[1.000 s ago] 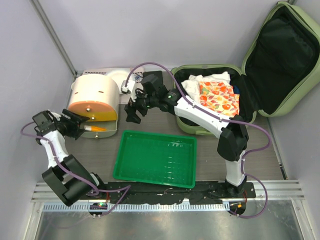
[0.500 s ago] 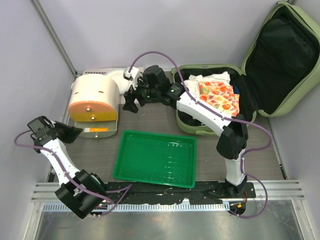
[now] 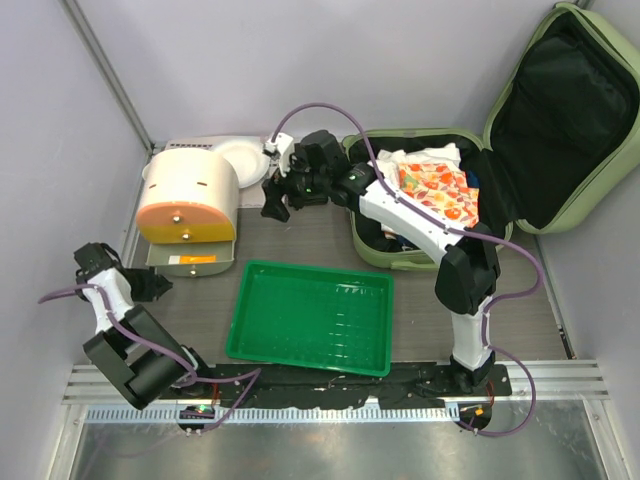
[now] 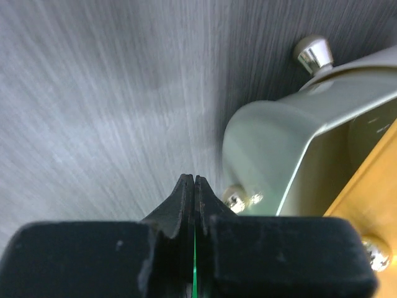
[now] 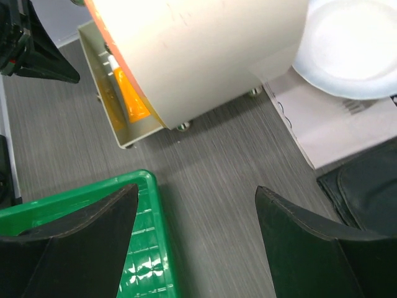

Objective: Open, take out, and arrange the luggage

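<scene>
The luggage [image 3: 378, 256] lies open at the right of the table. Its black-lined lid [image 3: 560, 110] leans back against the wall. A fruit-patterned cloth [image 3: 440, 195] and a white cloth [image 3: 420, 158] fill its lower shell. My right gripper [image 3: 272, 207] hangs open just left of the luggage, over bare table, with nothing between its fingers [image 5: 74, 242]. My left gripper [image 3: 163, 287] is at the near left, shut and empty [image 4: 194, 180], beside the base of the cream-and-orange container [image 4: 291, 143].
The cream-and-orange container [image 3: 190, 195] stands at the back left, and its low drawer [image 3: 195, 262] holds an orange tube [image 5: 127, 93]. A green tray [image 3: 310, 315] lies at the front centre. To the right of the container are a white plate [image 5: 353, 49] and a dark fabric item [image 5: 366, 186].
My left gripper has pulled back from the container's drawer toward the near left and shut. My right gripper has moved back and right toward the luggage and is still open.
</scene>
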`<state>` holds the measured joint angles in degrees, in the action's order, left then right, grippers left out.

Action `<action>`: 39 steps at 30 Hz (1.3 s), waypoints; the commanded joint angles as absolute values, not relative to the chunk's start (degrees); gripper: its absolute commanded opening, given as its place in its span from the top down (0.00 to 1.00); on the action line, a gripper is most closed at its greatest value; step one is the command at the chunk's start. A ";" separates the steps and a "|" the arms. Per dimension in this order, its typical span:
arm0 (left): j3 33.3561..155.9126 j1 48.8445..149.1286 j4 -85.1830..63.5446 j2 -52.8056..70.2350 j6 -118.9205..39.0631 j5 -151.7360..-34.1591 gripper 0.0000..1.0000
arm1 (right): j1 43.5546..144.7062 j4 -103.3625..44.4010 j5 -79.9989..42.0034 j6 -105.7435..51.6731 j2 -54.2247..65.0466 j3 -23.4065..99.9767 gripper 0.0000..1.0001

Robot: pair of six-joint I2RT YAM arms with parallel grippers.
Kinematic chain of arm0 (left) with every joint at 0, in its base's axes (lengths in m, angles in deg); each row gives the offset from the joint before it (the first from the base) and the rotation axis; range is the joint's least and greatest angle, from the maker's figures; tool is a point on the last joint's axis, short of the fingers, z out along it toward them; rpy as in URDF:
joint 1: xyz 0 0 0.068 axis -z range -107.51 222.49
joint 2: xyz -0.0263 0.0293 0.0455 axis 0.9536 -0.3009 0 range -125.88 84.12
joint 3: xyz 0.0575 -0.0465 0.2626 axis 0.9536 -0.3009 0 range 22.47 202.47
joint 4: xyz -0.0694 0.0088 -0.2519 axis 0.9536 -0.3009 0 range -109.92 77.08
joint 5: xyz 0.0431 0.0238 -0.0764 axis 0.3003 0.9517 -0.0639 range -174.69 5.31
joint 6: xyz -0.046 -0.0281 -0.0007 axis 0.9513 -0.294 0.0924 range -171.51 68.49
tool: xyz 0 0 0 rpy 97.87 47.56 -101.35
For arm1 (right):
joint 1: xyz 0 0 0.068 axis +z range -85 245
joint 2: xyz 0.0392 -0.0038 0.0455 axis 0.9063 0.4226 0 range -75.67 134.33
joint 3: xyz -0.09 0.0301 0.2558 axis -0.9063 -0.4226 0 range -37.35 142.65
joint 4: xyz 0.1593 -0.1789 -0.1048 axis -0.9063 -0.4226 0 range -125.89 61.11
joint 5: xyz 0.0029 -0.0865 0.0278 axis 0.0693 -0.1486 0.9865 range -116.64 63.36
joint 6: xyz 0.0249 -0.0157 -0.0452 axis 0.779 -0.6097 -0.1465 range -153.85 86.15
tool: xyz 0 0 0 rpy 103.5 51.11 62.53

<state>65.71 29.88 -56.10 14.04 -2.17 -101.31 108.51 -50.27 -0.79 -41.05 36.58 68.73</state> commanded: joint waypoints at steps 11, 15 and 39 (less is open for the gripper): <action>62.45 38.56 -26.46 4.32 18.09 -105.87 0.91 | 105.08 -53.14 -3.61 -45.71 33.49 66.54 0.18; 62.63 39.79 -23.12 2.47 22.13 -106.22 0.87 | 104.12 -54.99 -3.96 -47.03 34.10 67.33 0.18; 69.31 38.83 -29.79 6.33 5.21 -116.22 0.43 | 98.93 -61.49 -4.67 -49.85 28.58 62.33 0.18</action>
<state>64.99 40.89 -27.95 -0.56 18.38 -109.79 101.21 -60.87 -5.58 -49.03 35.46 64.45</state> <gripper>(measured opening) 0.544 0.821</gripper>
